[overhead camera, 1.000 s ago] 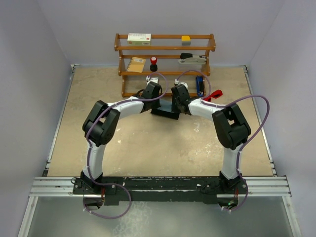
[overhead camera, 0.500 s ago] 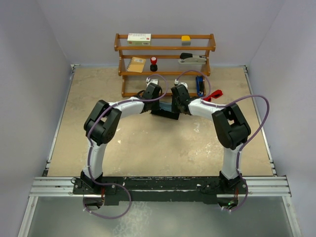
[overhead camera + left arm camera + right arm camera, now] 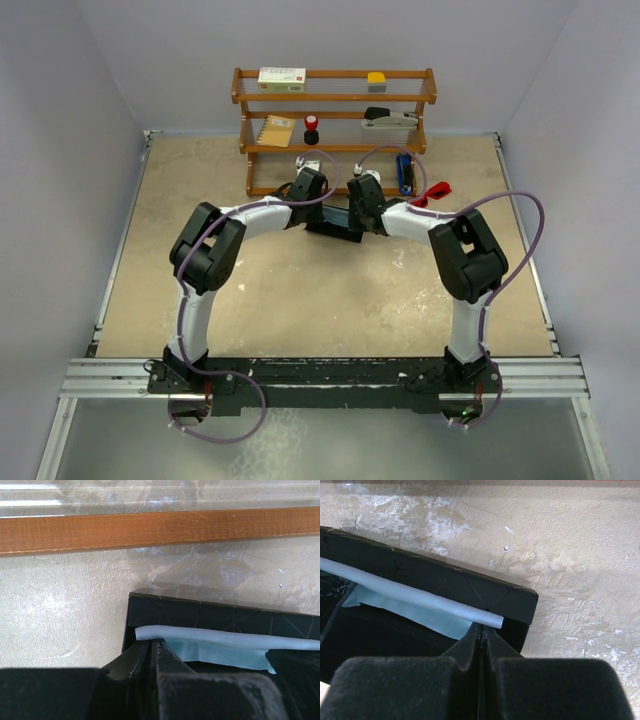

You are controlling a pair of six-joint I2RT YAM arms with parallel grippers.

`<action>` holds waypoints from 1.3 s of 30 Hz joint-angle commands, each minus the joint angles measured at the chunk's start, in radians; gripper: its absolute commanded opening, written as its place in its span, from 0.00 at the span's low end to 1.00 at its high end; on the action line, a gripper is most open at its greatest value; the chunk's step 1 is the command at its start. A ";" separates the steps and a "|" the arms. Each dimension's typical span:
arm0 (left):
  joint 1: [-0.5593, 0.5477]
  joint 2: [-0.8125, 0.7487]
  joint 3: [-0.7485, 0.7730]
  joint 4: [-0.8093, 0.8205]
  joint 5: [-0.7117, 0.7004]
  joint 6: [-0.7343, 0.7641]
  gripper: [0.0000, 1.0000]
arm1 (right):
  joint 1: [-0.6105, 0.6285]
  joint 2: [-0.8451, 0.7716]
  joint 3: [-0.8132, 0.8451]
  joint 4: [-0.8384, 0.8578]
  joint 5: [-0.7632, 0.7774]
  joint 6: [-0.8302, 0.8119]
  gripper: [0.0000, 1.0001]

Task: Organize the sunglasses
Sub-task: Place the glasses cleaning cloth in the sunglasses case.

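Note:
The red sunglasses (image 3: 433, 191) lie on the table to the right of the shelf foot, apart from both arms. A black oblong case (image 3: 335, 229) lies open in front of the shelf, with a folded light blue cloth (image 3: 225, 642) over it. My left gripper (image 3: 153, 641) is shut on the cloth's left end. My right gripper (image 3: 481, 626) is shut on its right end (image 3: 490, 619). The case wall shows behind the cloth in both wrist views (image 3: 210, 617) (image 3: 445, 577). In the top view both wrists hide only the cloth's ends.
A wooden shelf (image 3: 335, 98) stands at the back with a white box (image 3: 281, 76), a yellow block (image 3: 376, 77), a stapler (image 3: 388, 117), a notepad (image 3: 276, 130) and a small red-black item (image 3: 311, 127). A blue object (image 3: 404, 172) stands on its bottom level. Its bottom rail (image 3: 160, 527) is just beyond the case.
The right wrist has edged slightly away from the shelf. The left arm and the sunglasses have not visibly moved.

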 commanded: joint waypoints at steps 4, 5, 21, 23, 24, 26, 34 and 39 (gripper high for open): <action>0.014 0.005 0.025 -0.026 -0.031 0.010 0.00 | 0.001 -0.045 -0.030 0.014 0.020 -0.027 0.00; 0.015 0.007 0.027 -0.026 -0.031 0.010 0.00 | 0.001 -0.045 -0.031 0.014 0.021 -0.028 0.00; 0.015 0.001 0.045 -0.068 -0.011 -0.002 0.00 | 0.001 -0.024 0.033 -0.026 0.030 -0.048 0.00; 0.015 -0.012 0.033 -0.071 -0.010 -0.005 0.00 | 0.001 -0.030 0.028 -0.017 0.040 -0.050 0.00; 0.015 -0.018 0.026 -0.070 -0.009 -0.009 0.00 | 0.001 -0.033 0.024 -0.013 0.043 -0.050 0.00; 0.015 -0.030 0.007 -0.068 -0.009 -0.014 0.00 | 0.001 -0.037 0.017 -0.009 0.043 -0.051 0.00; 0.014 -0.050 -0.031 -0.061 0.014 -0.046 0.00 | 0.001 -0.053 -0.002 -0.010 0.036 -0.060 0.00; 0.009 -0.069 -0.045 -0.064 0.017 -0.059 0.00 | 0.001 -0.063 -0.008 -0.008 0.036 -0.062 0.00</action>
